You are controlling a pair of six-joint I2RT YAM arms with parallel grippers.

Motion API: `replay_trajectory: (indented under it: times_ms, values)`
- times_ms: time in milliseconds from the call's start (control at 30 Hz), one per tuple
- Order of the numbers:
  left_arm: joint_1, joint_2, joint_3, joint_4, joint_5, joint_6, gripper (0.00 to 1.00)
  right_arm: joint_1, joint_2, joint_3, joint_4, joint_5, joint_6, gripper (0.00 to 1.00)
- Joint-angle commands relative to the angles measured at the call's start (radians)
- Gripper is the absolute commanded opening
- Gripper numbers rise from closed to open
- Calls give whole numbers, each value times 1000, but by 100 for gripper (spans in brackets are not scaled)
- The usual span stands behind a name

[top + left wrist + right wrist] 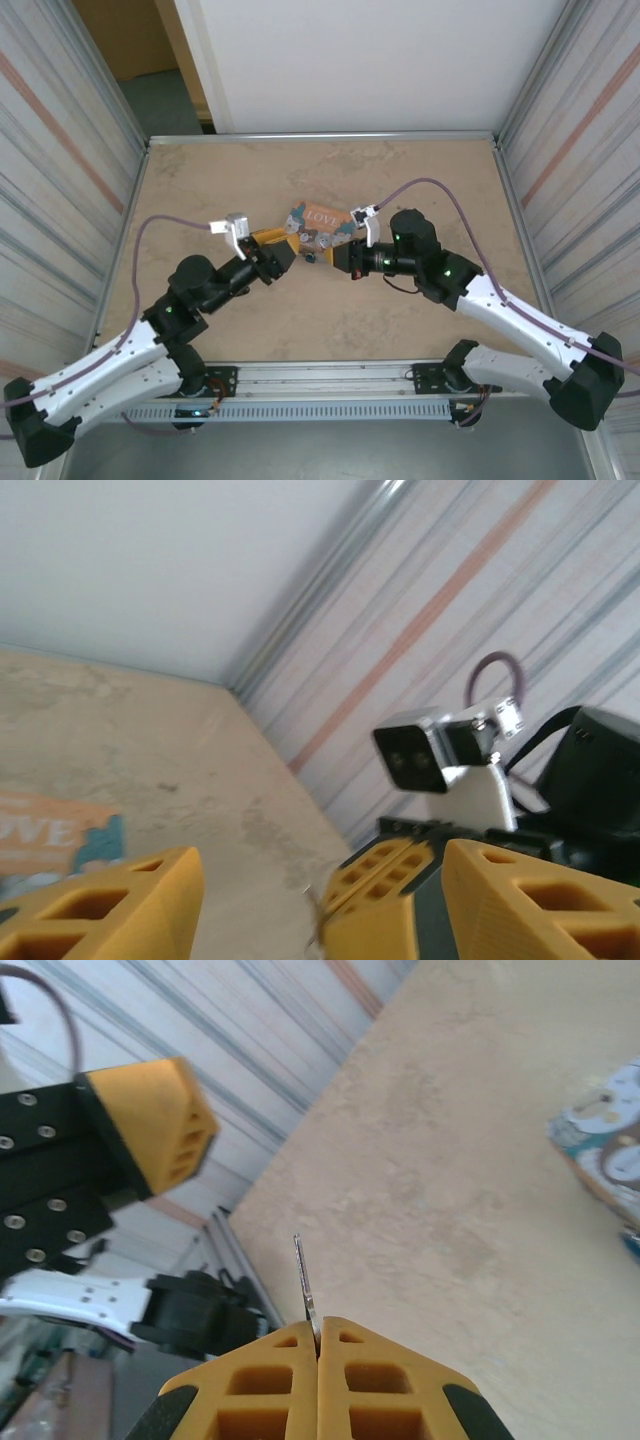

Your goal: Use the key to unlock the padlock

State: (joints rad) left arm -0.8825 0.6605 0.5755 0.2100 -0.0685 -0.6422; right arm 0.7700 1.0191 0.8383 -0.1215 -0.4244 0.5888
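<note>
My right gripper (318, 1328) pinches a thin silver metal key (303, 1278) by its end; my left gripper (282, 256) is spread. Risk: the key pivots or slips on insertion.

An orange-and-teal box (318, 225) printed with "LOVE" and cats lies on the beige marbled tabletop (330, 320). It sits just beyond the left pincer (284, 249) and the right pincer (340, 256), spanning the gap between their tips. Ribbed metal walls (60, 150) stand well off to each pincer's outer side. A white panel (370, 60) rises far beyond both.
</note>
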Motion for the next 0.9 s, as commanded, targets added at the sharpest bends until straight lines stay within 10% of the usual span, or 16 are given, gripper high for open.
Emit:
replay_trajectory:
  times_ms: [0,200,867]
  values:
    - [4,-70,4,-276,-113,73,68,-34,-9,27,-154,25,-132,0]
    - [4,-116,-25,-504,-184,71,70,-87,62,33,-199,38,-250,0]
    - [124,-51,-184,-452,-135,23,78,-213,536,79,266,-197,-93,0]
